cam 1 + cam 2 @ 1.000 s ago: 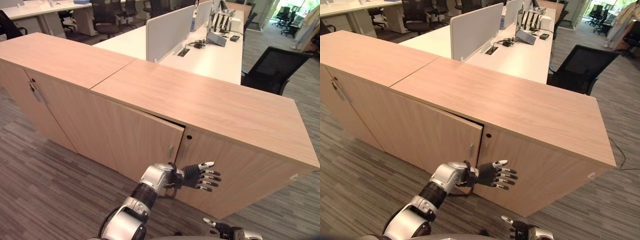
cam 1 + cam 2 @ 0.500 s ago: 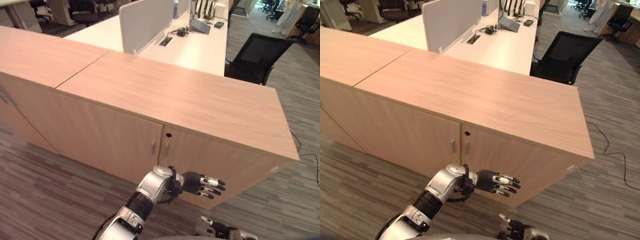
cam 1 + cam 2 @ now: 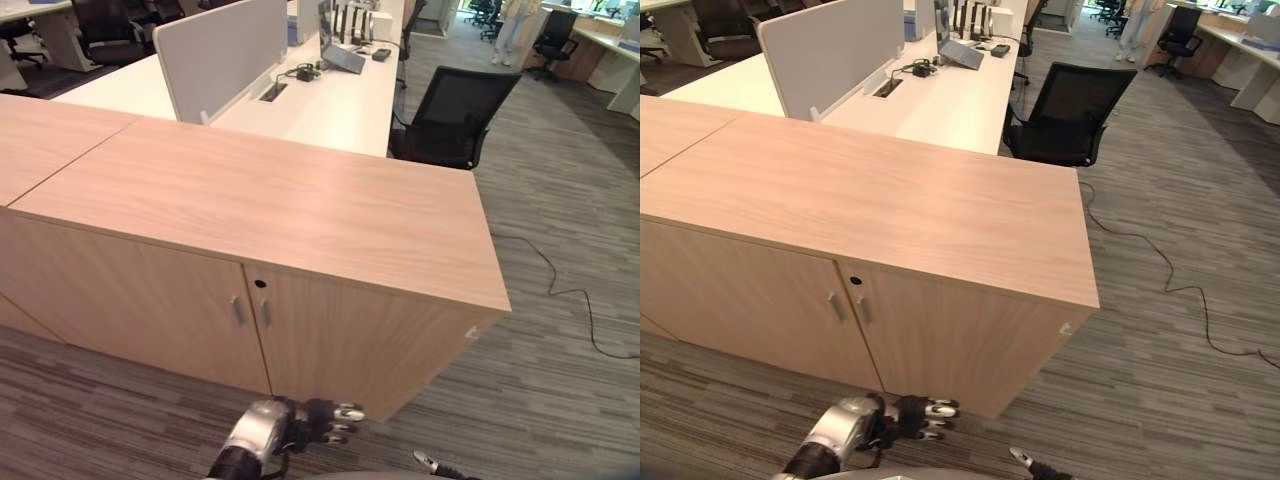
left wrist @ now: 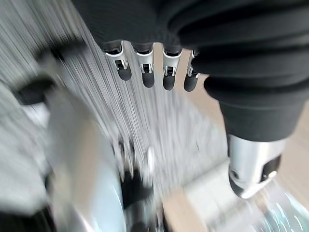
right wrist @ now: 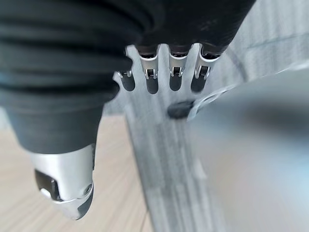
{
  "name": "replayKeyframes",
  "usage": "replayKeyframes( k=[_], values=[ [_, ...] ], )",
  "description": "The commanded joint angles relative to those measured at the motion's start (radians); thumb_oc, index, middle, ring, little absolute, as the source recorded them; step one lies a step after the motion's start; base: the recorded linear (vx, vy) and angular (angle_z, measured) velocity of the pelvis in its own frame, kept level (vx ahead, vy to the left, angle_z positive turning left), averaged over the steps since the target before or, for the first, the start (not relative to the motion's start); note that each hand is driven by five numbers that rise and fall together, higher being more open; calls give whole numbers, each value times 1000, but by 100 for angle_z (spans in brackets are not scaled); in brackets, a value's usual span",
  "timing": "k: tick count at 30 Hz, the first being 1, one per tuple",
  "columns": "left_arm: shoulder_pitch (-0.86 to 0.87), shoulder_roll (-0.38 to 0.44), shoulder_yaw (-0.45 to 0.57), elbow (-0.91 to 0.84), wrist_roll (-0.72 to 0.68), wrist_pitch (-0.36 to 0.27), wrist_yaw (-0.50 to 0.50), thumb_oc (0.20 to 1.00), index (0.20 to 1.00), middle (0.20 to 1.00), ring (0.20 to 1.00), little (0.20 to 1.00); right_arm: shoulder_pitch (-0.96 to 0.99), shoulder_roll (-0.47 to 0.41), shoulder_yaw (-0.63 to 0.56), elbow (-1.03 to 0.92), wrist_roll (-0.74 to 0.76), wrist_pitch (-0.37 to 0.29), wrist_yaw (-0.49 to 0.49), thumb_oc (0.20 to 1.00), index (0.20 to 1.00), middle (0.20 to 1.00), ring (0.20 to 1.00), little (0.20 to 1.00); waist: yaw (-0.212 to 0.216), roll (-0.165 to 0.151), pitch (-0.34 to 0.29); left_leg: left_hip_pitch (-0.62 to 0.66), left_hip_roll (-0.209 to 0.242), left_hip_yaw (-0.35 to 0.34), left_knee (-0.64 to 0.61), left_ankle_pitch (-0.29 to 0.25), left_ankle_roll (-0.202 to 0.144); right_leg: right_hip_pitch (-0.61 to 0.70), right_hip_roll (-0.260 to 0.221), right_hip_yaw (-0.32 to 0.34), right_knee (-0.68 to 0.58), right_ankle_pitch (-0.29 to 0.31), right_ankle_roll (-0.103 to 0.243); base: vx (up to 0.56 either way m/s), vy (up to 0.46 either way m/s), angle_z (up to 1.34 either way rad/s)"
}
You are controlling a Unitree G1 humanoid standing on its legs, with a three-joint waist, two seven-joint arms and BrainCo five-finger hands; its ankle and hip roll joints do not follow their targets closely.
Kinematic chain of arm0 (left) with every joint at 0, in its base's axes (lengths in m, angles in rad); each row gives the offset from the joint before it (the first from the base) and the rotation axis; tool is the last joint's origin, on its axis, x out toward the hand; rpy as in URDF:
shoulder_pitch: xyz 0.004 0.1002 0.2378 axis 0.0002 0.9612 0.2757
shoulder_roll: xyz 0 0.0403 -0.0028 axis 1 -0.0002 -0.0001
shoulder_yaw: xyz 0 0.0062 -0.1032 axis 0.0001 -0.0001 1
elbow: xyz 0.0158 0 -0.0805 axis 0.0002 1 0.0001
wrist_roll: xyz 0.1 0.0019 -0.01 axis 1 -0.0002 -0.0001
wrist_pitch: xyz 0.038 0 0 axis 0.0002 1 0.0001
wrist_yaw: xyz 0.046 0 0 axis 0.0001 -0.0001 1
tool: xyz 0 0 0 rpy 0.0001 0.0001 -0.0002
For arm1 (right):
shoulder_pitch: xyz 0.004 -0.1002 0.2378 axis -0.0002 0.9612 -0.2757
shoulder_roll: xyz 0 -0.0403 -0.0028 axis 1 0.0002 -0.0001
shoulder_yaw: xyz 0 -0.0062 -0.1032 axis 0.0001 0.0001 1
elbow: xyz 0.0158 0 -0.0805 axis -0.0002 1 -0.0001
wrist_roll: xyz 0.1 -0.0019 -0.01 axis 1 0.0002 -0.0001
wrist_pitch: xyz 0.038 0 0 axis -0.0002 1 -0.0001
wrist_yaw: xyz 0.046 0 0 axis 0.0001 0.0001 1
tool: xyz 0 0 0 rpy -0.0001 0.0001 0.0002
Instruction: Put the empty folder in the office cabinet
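Overall, the wood office cabinet (image 3: 270,205) stood on the striped carpet floor (image 3: 560,360), both its doors (image 3: 150,305) closed, with two small handles (image 3: 238,311) side by side and a keyhole just above them. Behind it stretched a white desk (image 3: 330,100) with a grey divider panel (image 3: 215,50), and a black office chair (image 3: 450,115) stood at the desk's end. The folder could not be seen; neither hand held it. The left hand (image 3: 325,421) hung low before the cabinet, fingers (image 4: 145,67) relaxed and empty. The right hand (image 5: 164,72) was likewise slack and empty.
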Motion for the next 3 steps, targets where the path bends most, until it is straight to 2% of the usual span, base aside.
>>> replayKeyframes(
  k=[1,2,3],
  values=[
    [6,-100,56,28,-40,-94,155,1000,1000,1000,1000,1000,-20,15,-6,137,-1,16,-8,1000,1000,1000,1000,1000,3,-18,-29,-83,-223,-164,-50,-108,25,58,-12,48,-28,-48,-3,23,11,-24],
    [23,-85,75,71,-53,-129,227,1000,1000,1000,1000,1000,-24,18,0,138,2,16,-12,1000,1000,1000,1000,1000,15,-3,-24,-83,-266,-222,-117,-79,50,60,0,63,-28,-48,-10,32,11,-8],
    [23,-86,75,72,-54,-130,228,1000,1000,1000,1000,1000,-24,18,1,138,2,16,-12,1000,1000,1000,1000,1000,16,-4,-21,-76,-267,-221,-123,-76,51,63,-1,63,-28,-48,-10,28,46,-4]
  ],
)
